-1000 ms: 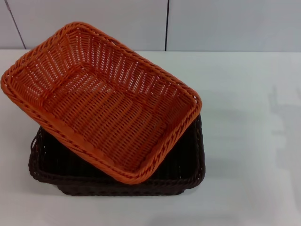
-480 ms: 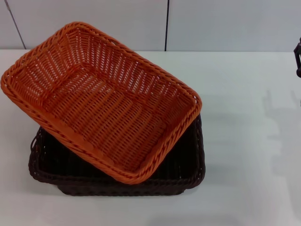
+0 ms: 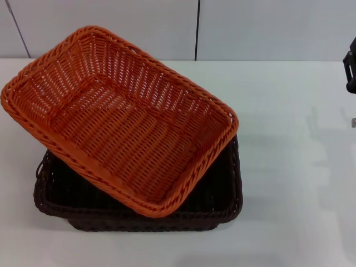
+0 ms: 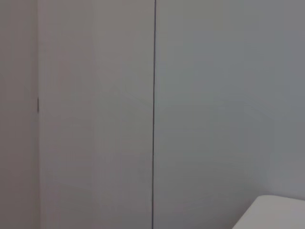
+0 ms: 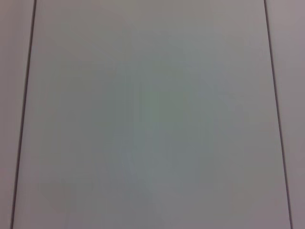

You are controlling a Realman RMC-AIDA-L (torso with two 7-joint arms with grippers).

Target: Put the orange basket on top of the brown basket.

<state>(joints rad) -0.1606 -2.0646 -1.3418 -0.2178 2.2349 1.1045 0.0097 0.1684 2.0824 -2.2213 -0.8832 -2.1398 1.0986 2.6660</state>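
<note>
Bright orange weave over near-black brown weave, on white.
The orange basket point(image 3: 119, 119), centre-left of the head view, is vivid orange wicker with openwork sides and a braided rim; the brown basket point(image 3: 222, 194), lower centre, is very dark brown, same woven pattern; the table point(image 3: 295, 167) is plain white; the wall panels point(image 3: 267, 28) above are pale grey with dark seams.

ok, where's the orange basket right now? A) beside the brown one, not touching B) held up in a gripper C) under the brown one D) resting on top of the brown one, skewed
D. In the head view the orange basket lies on the brown basket, turned at an angle so its far left corner overhangs; the only gripper part in view sits at the right edge, well clear.
</note>
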